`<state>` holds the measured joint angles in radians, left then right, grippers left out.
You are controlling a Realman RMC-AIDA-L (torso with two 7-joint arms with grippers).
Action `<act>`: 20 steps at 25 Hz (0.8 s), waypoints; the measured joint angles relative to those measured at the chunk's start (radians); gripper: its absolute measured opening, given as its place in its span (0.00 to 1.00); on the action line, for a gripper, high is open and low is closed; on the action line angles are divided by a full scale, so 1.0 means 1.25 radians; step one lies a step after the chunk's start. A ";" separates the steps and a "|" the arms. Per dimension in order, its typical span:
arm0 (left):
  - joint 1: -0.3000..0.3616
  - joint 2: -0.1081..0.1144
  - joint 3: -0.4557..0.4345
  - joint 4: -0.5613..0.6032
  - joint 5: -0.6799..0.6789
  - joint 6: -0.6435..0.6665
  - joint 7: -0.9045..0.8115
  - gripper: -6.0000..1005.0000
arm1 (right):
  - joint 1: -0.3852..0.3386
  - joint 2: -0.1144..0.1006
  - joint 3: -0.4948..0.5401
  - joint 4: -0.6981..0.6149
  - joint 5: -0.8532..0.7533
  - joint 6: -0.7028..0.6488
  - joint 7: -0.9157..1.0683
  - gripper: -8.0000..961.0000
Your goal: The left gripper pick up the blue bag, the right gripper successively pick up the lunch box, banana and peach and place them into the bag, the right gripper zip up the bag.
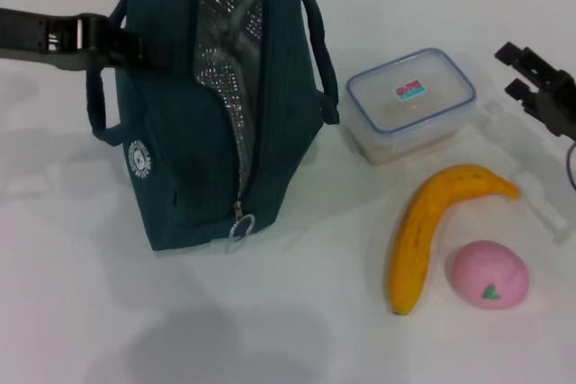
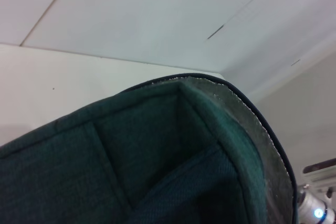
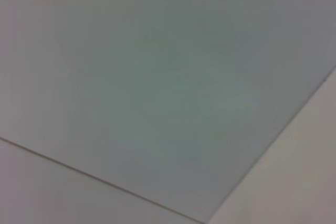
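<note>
Overhead, head view: blue bag (image 1: 193, 132) upright at upper centre-left, zip undone, foil lining showing. Left gripper (image 1: 135, 49) at upper left, clenched on the bag's left side by a handle. Lunch box (image 1: 410, 102) right of centre; banana (image 1: 432, 227) below it; peach (image 1: 489, 274) lower right, just beside the banana. Right gripper (image 1: 526, 74) at right edge, apart from everything, jaws released.

Left wrist view: blue bag (image 2: 157, 161) fabric fills the lower frame.

Right wrist view: blank pale surface only.
</note>
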<state>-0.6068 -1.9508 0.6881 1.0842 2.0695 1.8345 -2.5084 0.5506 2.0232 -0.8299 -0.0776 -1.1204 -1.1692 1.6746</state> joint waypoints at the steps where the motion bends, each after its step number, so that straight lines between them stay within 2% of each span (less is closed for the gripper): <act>1: -0.003 0.000 0.000 -0.001 0.000 -0.001 0.000 0.04 | 0.012 0.001 0.000 0.006 0.000 0.017 0.000 0.85; 14: -0.020 -0.003 -0.001 -0.002 0.000 -0.009 0.001 0.04 | 0.117 0.004 -0.005 0.052 0.001 0.148 0.002 0.85; 20: -0.038 -0.002 -0.001 -0.029 0.000 -0.017 0.011 0.04 | 0.133 0.004 -0.007 0.061 -0.002 0.159 0.003 0.84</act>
<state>-0.6546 -1.9529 0.6872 1.0481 2.0692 1.8136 -2.4945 0.7174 2.0279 -0.8385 -0.0009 -1.1226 -0.9702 1.6778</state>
